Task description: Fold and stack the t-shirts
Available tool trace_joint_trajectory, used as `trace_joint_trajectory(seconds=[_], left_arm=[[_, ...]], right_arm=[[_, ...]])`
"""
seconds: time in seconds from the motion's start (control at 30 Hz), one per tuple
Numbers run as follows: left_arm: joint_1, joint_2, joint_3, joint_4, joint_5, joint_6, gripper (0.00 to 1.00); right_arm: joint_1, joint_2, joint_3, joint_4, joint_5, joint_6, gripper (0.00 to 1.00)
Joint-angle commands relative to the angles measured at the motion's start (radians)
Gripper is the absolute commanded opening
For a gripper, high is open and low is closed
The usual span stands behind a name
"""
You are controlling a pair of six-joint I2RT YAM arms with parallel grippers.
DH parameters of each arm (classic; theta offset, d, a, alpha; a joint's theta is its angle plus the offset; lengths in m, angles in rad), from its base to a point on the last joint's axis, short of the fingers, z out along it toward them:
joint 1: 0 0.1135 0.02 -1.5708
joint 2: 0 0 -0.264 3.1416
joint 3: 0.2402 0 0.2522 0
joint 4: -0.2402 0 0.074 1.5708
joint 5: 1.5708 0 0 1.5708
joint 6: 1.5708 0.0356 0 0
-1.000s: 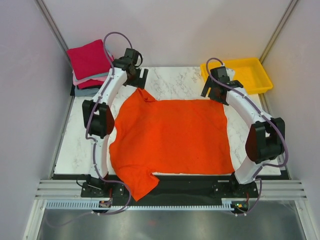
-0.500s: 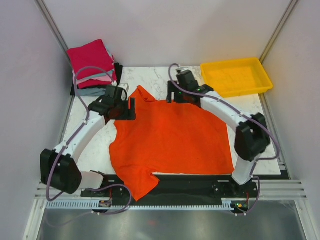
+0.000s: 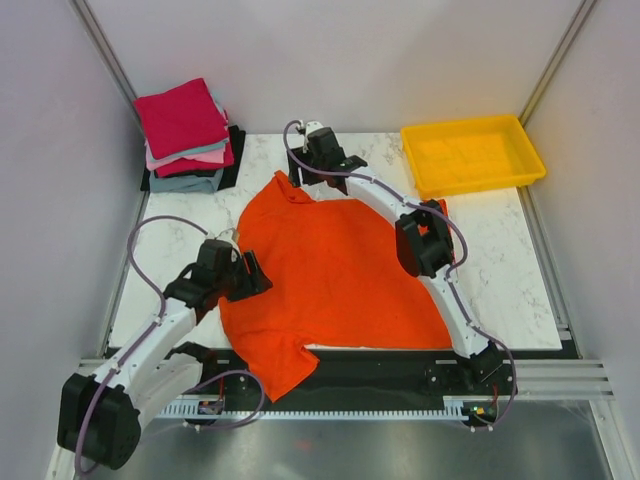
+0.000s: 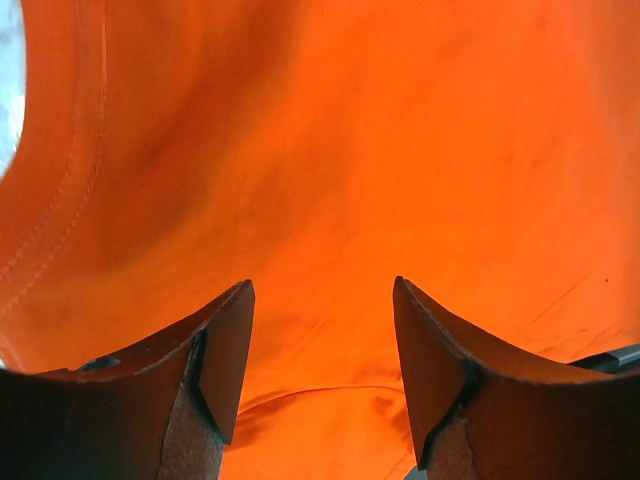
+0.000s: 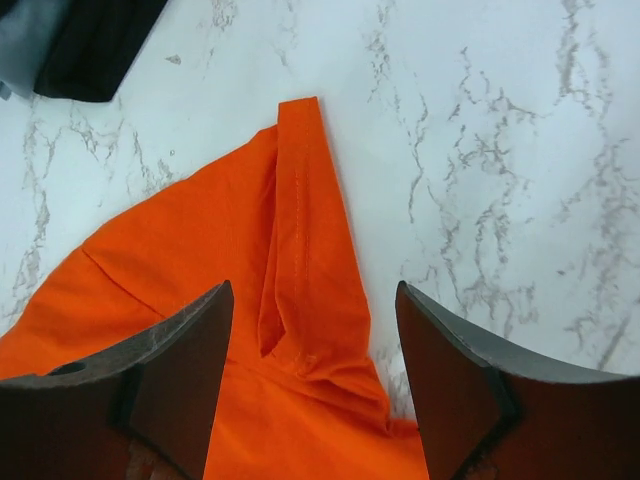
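Observation:
A bright orange-red t-shirt [image 3: 335,275] lies spread flat on the marble table, one sleeve hanging over the near edge. My left gripper [image 3: 250,275] is open at the shirt's left edge; in the left wrist view its fingers [image 4: 225,365] hover over orange cloth [image 4: 350,150]. My right gripper [image 3: 303,175] is open above the shirt's far sleeve [image 3: 285,188]; the right wrist view shows that folded sleeve [image 5: 305,250] between the open jaws. A stack of folded t-shirts [image 3: 185,135], crimson on top with pink, grey-blue and black beneath, sits at the far left corner.
A yellow plastic tray [image 3: 470,152] stands at the far right corner. Bare marble table [image 3: 500,260] shows right of the shirt and in the right wrist view [image 5: 500,150]. The folded stack's corner [image 5: 80,45] shows at the top left of the right wrist view.
My left arm has swung back toward the near left, to the shirt's left edge. My right arm has reached left across the table to the far sleeve. The shirt has not shifted.

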State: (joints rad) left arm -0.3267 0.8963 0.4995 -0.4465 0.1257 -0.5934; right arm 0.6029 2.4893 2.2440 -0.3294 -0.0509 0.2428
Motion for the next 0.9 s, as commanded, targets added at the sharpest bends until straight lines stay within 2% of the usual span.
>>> trace_joint_trajectory(seconds=[0.0,0.27,0.47,0.77,0.87], left_arm=[[0.0,-0.053,-0.036,0.075,0.022,-0.082,0.65],[-0.003,-0.022,-0.099,0.074,-0.017,-0.132,0.64],[-0.005,-0.042,-0.105,0.074,-0.038,-0.131,0.63],[-0.005,-0.042,-0.111,0.075,-0.043,-0.134,0.63],[-0.005,-0.039,-0.116,0.08,-0.044,-0.134,0.63]], right_arm=[[0.023,0.071,0.11,0.007,-0.04,-0.043,0.74],[0.034,0.105,0.069,0.052,-0.061,-0.036,0.67],[0.041,0.111,0.046,0.056,-0.06,-0.05,0.55],[0.041,0.096,-0.014,0.061,-0.05,-0.068,0.53],[0.043,0.082,-0.047,0.078,-0.041,-0.073,0.45]])
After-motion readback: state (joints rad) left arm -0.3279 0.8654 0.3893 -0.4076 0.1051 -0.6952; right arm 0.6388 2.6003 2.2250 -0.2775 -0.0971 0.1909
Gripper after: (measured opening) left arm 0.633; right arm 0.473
